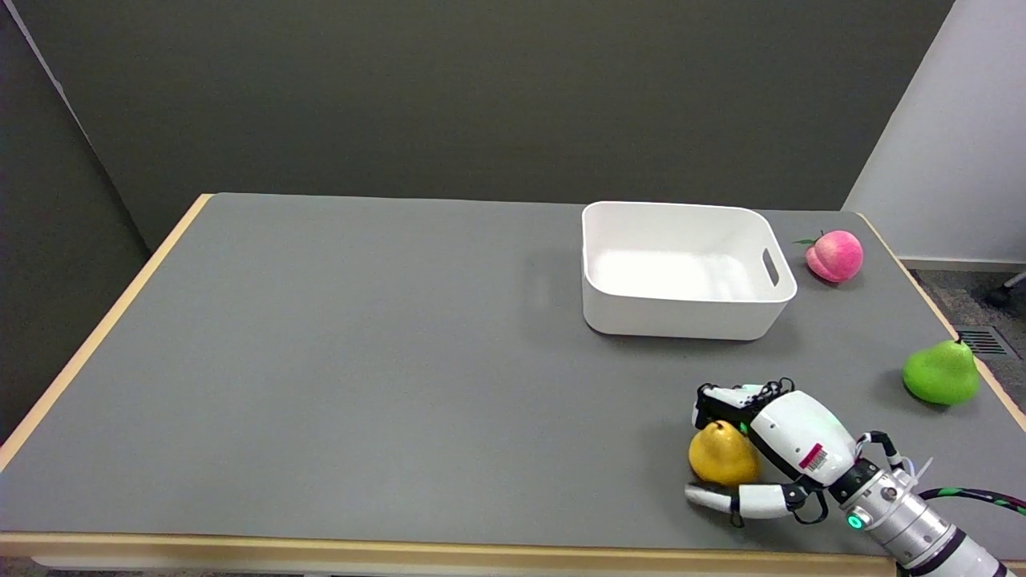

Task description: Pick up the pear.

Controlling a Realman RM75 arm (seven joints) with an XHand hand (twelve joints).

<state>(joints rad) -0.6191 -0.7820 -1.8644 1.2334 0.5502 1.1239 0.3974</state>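
Halfway there: right hand (789,437) cupped around yellow pear (721,453) near table's (361,385) front right corner, fingers (719,397) curling over, thumb beneath; firm clamp uncertain. Lift remains.

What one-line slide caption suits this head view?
Right hand closes around a yellow pear near the table's front edge.

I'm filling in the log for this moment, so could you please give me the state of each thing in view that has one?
yellow pear: on the table, upright, not lifted.
right hand: curled around the yellow pear, fingers over its top and far side, thumb under its near side.
white bin: upright, nothing visible inside.
green pear: upright near the table's right edge, untouched.
peach: on the table right of the white bin.
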